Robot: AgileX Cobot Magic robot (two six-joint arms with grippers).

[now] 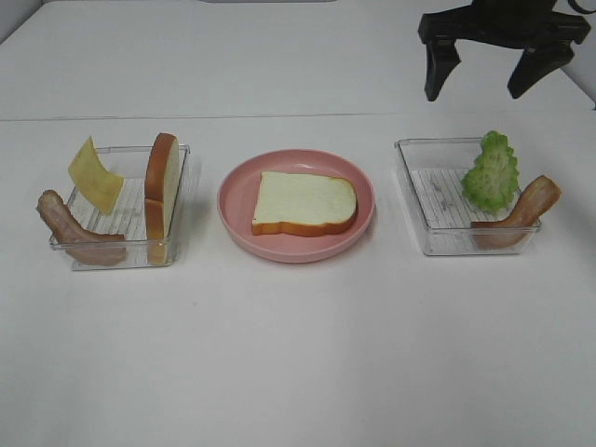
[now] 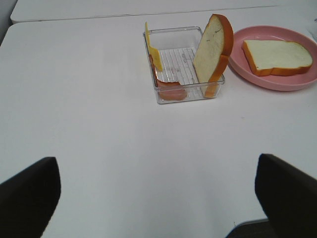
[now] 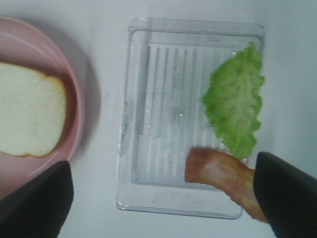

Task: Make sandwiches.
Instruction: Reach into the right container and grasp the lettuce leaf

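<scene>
Two claws are in view, both spread wide and both holding nothing. The left claw hangs over the white table, and only bare table shows between its dark fingers. Ahead of it, well apart, stands the left tray, a clear plastic box with a ribbed floor. In this tray the left bacon, a brown wavy strip, leans over the wall far from the plate. The cheese, a thin pale-yellow square, stands tilted beside it. The standing slice, white bread with orange-brown crust, is on edge against the wall nearest the plate. Ahead of the left claw and to its right is the plate, round, pink and smooth. The flat slice lies alone in its middle, so the sandwich parts are all apart. Below the right claw lies the right tray, of the same clear ribbed plastic. The lettuce, green and ruffled, leans at the tray side far from the plate. The right bacon rests over a corner, just beside the lettuce.
</scene>
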